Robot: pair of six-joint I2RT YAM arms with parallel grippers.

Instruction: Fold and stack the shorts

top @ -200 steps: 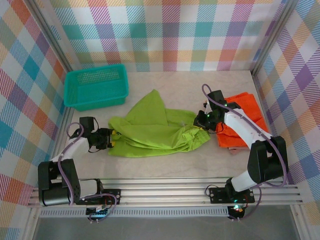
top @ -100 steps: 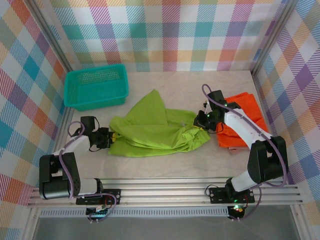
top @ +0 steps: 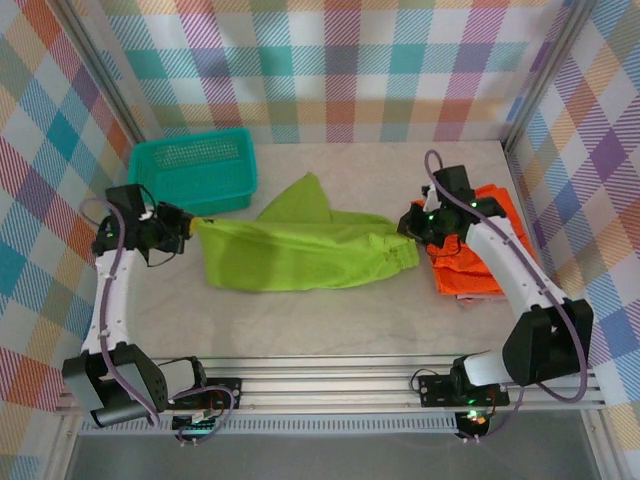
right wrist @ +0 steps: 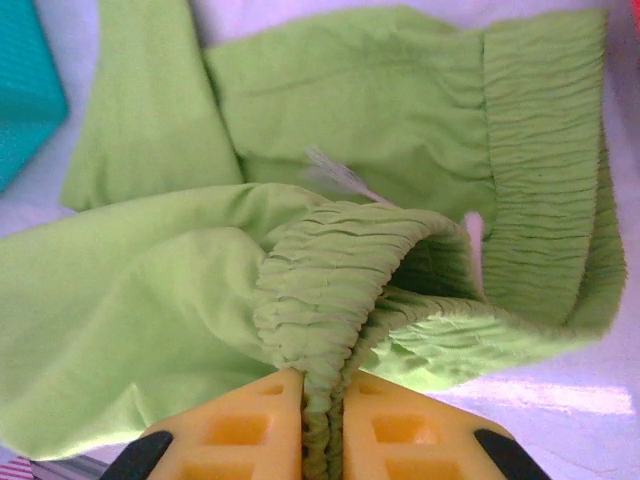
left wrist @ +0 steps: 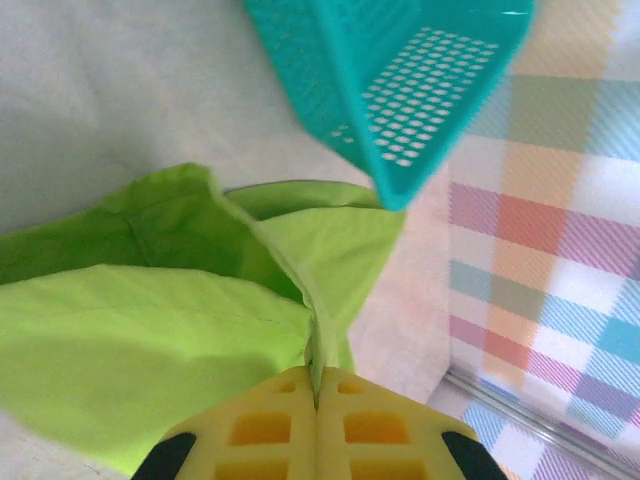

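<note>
The lime green shorts (top: 300,255) hang stretched between both grippers above the table's middle. My left gripper (top: 188,224) is shut on a leg hem of the green shorts (left wrist: 200,340), just in front of the teal basket. My right gripper (top: 408,226) holds the gathered waistband of the green shorts (right wrist: 330,280). The bright orange shorts (top: 475,255) lie folded at the right, partly under my right arm. One green leg (top: 298,198) trails back on the table.
A teal mesh basket (top: 192,172) stands at the back left, its corner (left wrist: 400,110) close above my left gripper. Plaid walls close in the back and both sides. An aluminium rail (top: 330,385) runs along the near edge.
My left gripper closed on the green shorts' hem, then lifted and swung back-left toward the basket. The right gripper rose slightly. The shorts went from a crumpled heap to pulled taut.
</note>
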